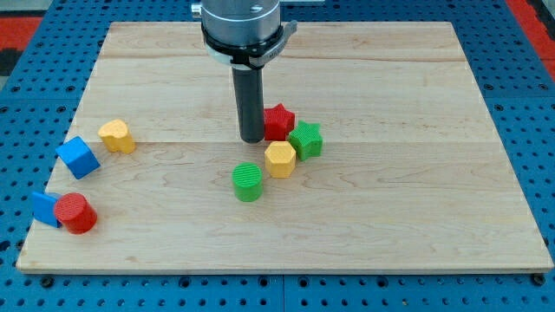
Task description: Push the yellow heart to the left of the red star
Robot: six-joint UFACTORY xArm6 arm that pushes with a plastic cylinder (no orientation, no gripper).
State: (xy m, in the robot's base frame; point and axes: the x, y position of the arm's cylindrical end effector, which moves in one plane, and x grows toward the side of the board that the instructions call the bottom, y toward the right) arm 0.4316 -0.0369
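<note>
Lab: blue pegboard bench

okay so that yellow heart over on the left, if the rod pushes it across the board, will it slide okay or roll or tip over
The yellow heart probably slides rather than rolls: it sits flat on the wooden board. It looks squat, so tipping seems unlikely. Its lobed outline may make it twist under an off-centre push. My tip is far from it, beside the red star.

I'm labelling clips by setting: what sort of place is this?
Probably a robotics lab bench. A pale wooden board lies on a blue perforated base, small coloured blocks such as the red star are scattered on it, and a robot arm's rod ends at my tip, just left of that star.
</note>
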